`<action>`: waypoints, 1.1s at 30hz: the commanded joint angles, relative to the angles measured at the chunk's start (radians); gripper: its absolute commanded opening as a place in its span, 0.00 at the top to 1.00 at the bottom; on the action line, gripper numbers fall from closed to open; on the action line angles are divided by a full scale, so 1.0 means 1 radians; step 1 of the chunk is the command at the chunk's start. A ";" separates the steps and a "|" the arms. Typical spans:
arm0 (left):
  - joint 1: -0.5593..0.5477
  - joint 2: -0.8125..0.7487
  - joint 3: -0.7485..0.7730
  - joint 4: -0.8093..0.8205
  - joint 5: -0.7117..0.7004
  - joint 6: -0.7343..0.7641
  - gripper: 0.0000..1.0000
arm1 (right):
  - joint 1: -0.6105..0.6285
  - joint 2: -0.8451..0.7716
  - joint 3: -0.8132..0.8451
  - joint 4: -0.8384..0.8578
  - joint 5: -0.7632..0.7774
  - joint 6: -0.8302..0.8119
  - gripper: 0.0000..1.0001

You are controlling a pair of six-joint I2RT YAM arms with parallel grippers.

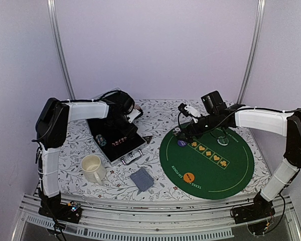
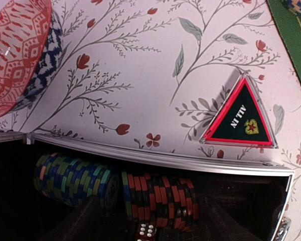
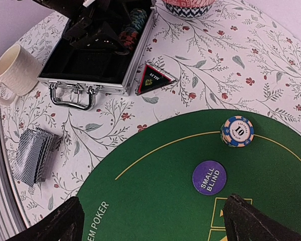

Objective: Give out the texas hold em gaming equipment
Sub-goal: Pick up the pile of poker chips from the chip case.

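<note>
Inside the open black case (image 2: 155,163) lie a blue-green chip stack (image 2: 72,178), a red-black chip stack (image 2: 163,196) and a red die (image 2: 145,232). My left gripper (image 2: 150,226) reaches into the case, its dark fingers close on either side of the red-black stack; contact is unclear. The black-red triangle marker (image 2: 239,118) lies outside the case rim. My right gripper (image 3: 158,226) hovers open over the green mat (image 3: 155,186), holding nothing. On the mat are a purple small-blind disc (image 3: 209,176) and a blue-peach chip stack (image 3: 237,131). The grey-blue cards (image 3: 35,155) lie off the mat.
A cream mug (image 1: 93,167) stands left of the cards (image 1: 141,178). An orange disc (image 1: 189,176) and a clear disc (image 1: 222,141) rest on the mat. A pink patterned round object (image 2: 15,55) sits behind the case. The case handle (image 3: 72,96) sticks out towards the cards.
</note>
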 commanded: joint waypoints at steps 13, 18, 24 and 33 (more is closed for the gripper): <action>-0.014 -0.029 -0.040 0.045 -0.130 -0.003 0.32 | -0.004 0.028 0.067 -0.027 -0.024 0.006 0.01; -0.043 -0.052 -0.059 0.104 -0.129 0.026 0.36 | -0.005 0.039 0.077 -0.040 -0.033 0.008 0.01; -0.050 -0.057 -0.080 0.104 -0.102 0.029 0.37 | -0.004 0.053 0.083 -0.059 -0.034 0.007 0.01; -0.054 -0.071 -0.090 0.101 -0.038 0.020 0.41 | -0.005 0.060 0.089 -0.069 -0.042 0.006 0.01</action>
